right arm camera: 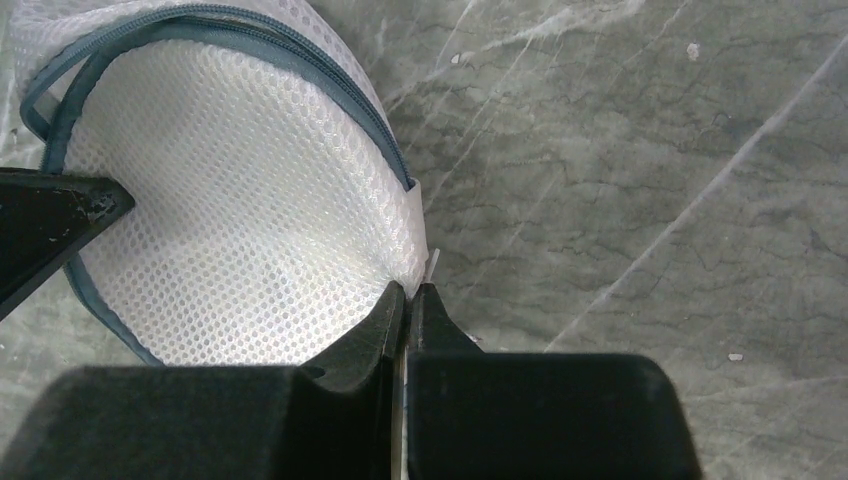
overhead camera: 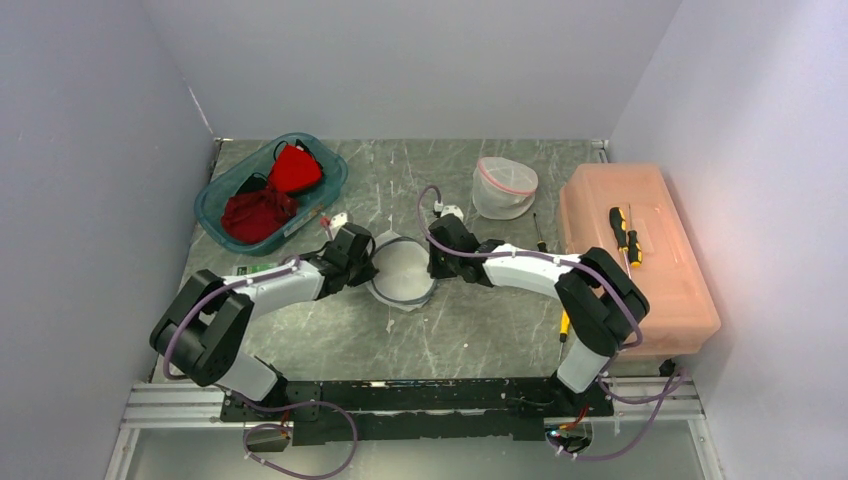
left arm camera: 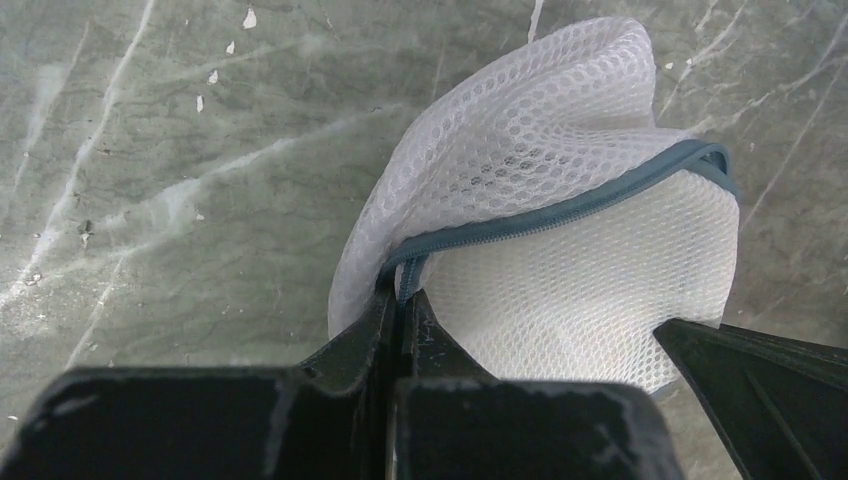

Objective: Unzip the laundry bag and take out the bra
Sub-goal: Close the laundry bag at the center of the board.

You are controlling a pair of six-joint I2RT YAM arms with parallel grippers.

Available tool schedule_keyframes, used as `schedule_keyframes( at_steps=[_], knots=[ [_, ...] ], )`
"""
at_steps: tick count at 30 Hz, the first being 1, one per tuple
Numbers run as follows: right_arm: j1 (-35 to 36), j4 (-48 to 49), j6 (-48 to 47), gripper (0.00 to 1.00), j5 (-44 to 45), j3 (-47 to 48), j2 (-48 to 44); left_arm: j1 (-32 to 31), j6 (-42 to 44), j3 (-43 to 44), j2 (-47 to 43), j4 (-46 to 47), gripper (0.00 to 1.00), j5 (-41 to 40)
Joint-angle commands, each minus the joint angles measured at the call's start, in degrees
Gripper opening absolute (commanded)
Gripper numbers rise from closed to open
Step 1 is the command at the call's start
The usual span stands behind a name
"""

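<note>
The laundry bag [overhead camera: 403, 275] is a round white mesh pouch with a grey-blue zipper [left arm camera: 560, 212], lying on the table between both arms. My left gripper [overhead camera: 373, 268] [left arm camera: 405, 296] is shut on the zipper's blue strip at the bag's left edge. At the opposite edge, my right gripper [overhead camera: 432, 265] [right arm camera: 410, 290] is shut on a pinch of white mesh. In the right wrist view the bag [right arm camera: 230, 220] looks puffed, and its zipper [right arm camera: 300, 50] runs open along the rim. The bra is hidden; nothing shows through the mesh.
A teal basket [overhead camera: 215, 205] holding red garments stands at the back left. A second mesh bag [overhead camera: 504, 187] sits at the back centre. A pink plastic box [overhead camera: 660, 290] on the right carries a yellow-black screwdriver [overhead camera: 626, 235]. Another screwdriver [overhead camera: 538, 232] lies beside it.
</note>
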Motion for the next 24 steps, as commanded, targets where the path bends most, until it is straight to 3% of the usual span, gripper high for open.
schedule_keyframes(
  at_steps=[1, 8, 16, 20, 24],
  knots=[
    [-1.09, -5.66, -2.18, 0.0, 3.51, 0.81, -3.28, 1.7, 0.99, -0.32, -2.88, -3.21, 0.03, -4.67],
    [-0.28, -17.88, -5.76, 0.0, 4.68, -2.73, -13.47, -0.26, -3.44, -4.46, -6.02, 1.15, 0.03, 5.03],
    [2.06, -28.17, -4.42, 0.0, 5.72, -4.01, -24.49, -10.45, -9.35, -3.96, -4.11, 3.63, 0.03, 5.28],
    [2.68, -28.09, -4.18, 0.0, 5.57, -3.27, -24.98, -12.23, -10.63, -4.19, -6.7, 2.14, 0.03, 3.97],
    [2.4, -21.31, -1.85, 0.0, 6.02, -3.48, -23.03, -12.27, -9.56, -4.52, -10.51, -0.9, 0.03, -1.0]
  ],
)
